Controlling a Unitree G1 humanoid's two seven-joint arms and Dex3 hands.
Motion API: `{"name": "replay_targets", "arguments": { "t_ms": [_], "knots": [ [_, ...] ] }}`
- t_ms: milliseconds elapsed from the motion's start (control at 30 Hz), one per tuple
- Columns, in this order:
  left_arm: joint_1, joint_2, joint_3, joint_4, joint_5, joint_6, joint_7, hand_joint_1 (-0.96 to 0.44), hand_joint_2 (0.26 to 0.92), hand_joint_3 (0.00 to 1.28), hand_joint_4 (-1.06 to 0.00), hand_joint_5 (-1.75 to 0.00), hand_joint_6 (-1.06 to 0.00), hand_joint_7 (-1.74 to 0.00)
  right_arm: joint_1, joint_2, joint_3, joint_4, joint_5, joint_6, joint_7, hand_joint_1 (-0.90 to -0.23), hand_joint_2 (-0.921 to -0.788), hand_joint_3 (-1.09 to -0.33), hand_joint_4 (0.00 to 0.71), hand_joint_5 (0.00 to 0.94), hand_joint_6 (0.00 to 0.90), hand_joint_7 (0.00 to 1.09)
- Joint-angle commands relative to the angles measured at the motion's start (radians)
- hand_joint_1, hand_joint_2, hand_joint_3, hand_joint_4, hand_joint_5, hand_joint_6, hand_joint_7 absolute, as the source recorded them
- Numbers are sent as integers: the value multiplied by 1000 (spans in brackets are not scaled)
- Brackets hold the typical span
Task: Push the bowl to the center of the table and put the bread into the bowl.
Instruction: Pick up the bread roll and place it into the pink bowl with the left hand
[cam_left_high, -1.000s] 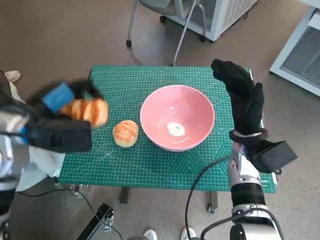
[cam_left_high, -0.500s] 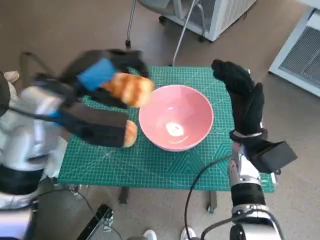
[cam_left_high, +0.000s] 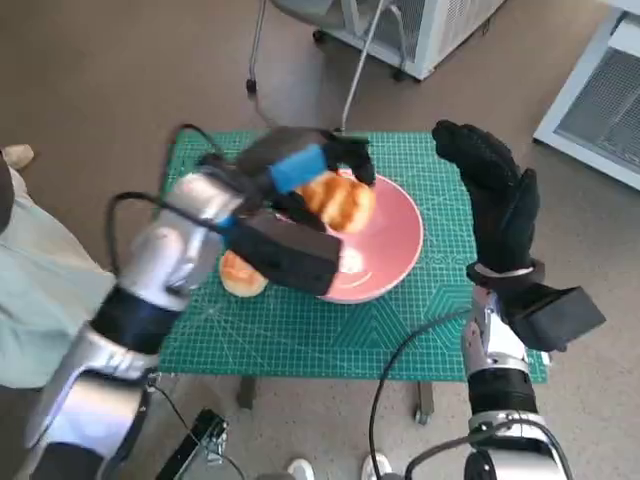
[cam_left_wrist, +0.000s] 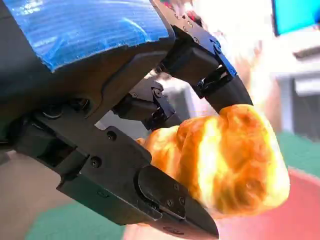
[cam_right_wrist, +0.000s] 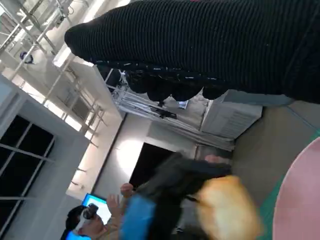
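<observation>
Showing the scene from largest item to smallest: counter (cam_left_high: 300, 330), covered by a green gridded mat, carrying a pink bowl (cam_left_high: 395, 255) near its middle. Left arm reaching in from the near left edge across the mat; right forearm rising along the right edge.

Left robot hand (cam_left_high: 300, 175), black with blue tape over its back, is clenched on a golden bread (cam_left_high: 338, 203) and holds it above the bowl's left rim, off the counter. In the left wrist view the black fingers (cam_left_wrist: 175, 210) press on both sides of the bread (cam_left_wrist: 225, 160), with the bowl's pink surface (cam_left_wrist: 300, 220) blurred beneath it.

Right robot hand (cam_left_high: 495, 195), in a black knitted glove, is released: it is held high above the mat's right edge with fingers extended and nothing in it. It does not touch the bowl's rim. In the right wrist view the glove (cam_right_wrist: 210, 45) spans the frame, and the left robot hand (cam_right_wrist: 160, 200) with the bread (cam_right_wrist: 227, 210) appears blurred beyond, beside the bowl's rim (cam_right_wrist: 300, 200).

A second bread (cam_left_high: 240, 275) lies on the mat left of the bowl, partly hidden by the left arm.

A person (cam_right_wrist: 82, 220) is visible in the right wrist view's background.
</observation>
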Motion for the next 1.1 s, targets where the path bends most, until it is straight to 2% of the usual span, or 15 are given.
{"name": "replay_targets", "arguments": {
  "t_ms": [33,67,133,200,233,267,300,400,500,633,767,933,1100],
  "knots": [
    [-45,-19,-26,72,9,-28,20,0,920,95,-632,-1162,-613,-1261,32,-9,-5,-3,1,3,-4,-435,-921,-619,461,3,148,833],
    [-44,-26,-27,86,0,-29,10,0,920,103,-624,-1179,-603,-1264,34,-10,-5,-3,-3,-1,-7,-436,-921,-619,461,3,149,832],
    [-40,-36,-28,104,-18,-23,-24,0,920,166,-541,-1320,-551,-1256,36,-12,-5,-4,-9,-7,-14,-428,-921,-618,461,3,150,831],
    [-33,-40,-30,110,-34,-7,-80,0,921,327,-336,-1515,-391,-1423,38,-14,-4,-5,-14,-11,-20,-418,-921,-620,461,3,152,828],
    [-29,-41,-30,109,-40,-1,-107,6,898,335,-271,-1325,-340,-1245,38,-15,-3,-5,-16,-12,-23,-417,-921,-621,461,3,152,827],
    [-30,-43,-28,110,-58,14,-164,14,899,304,-232,-928,-289,-928,38,-16,-4,-4,-17,-13,-24,-414,-921,-622,461,3,153,826],
    [-31,-45,-27,109,-70,25,-205,22,907,264,-188,-605,-259,-665,38,-17,-4,-4,-17,-13,-25,-413,-921,-622,459,2,154,824],
    [-43,-46,-13,107,-119,50,-314,22,916,193,-125,-200,-237,-320,37,-18,-4,-2,-17,-15,-28,-416,-921,-623,457,1,156,821],
    [-41,-34,0,77,-146,70,-376,-6,916,134,-90,-66,-242,-185,37,-18,-3,-3,-22,-18,-37,-417,-921,-623,455,0,157,818],
    [-19,-12,14,22,-158,79,-383,-45,909,78,-59,-14,-248,-108,36,-16,1,-6,-30,-18,-49,-417,-921,-624,454,0,159,816],
    [22,23,40,-48,-168,54,-347,-108,890,49,-34,-3,-249,-86,36,-11,6,-10,-34,-15,-58,-415,-921,-625,454,0,159,816],
    [59,79,79,-147,-179,50,-341,-171,862,20,-18,0,-245,-68,35,-7,10,-14,-33,-10,-56,-413,-921,-628,453,0,158,815],
    [101,147,139,-245,-213,38,-351,-179,843,6,-12,0,-227,-54,31,-6,11,-11,-23,-5,-46,-412,-921,-630,452,0,156,815]
  ]
}}
